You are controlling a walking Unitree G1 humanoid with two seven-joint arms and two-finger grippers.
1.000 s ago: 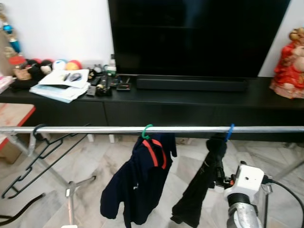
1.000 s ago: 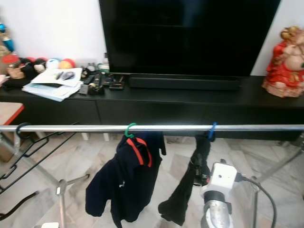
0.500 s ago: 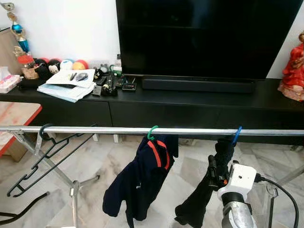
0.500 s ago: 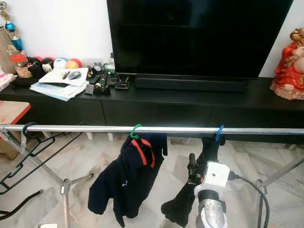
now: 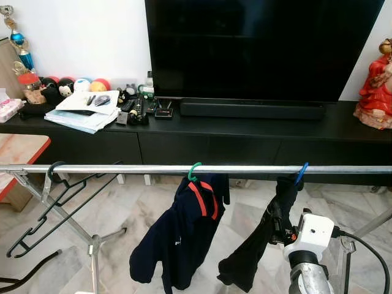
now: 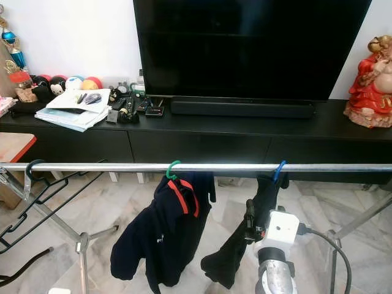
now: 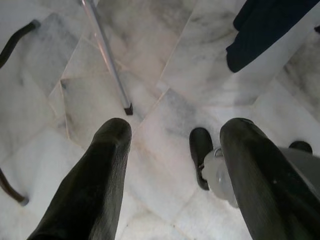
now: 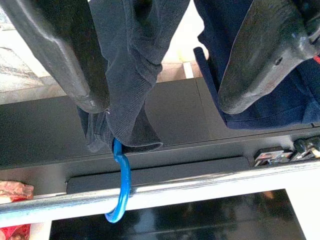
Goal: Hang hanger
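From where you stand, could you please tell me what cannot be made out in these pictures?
- Blue hanger: its body is wrapped in the dark garment, in every view.
- Rail: both ends leave the frame.
- Small items on the cabinet: too small.

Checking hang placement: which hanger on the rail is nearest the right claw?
The blue plastic hanger carrying the dark garment, not the green or bare black one.

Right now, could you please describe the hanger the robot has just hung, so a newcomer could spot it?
Find the silver rail in front of the black TV cabinet. Two garments hang from it; take the right one, a dark garment beside the right claw. Its hanger has a blue hook, whereas its neighbour's hook is green.
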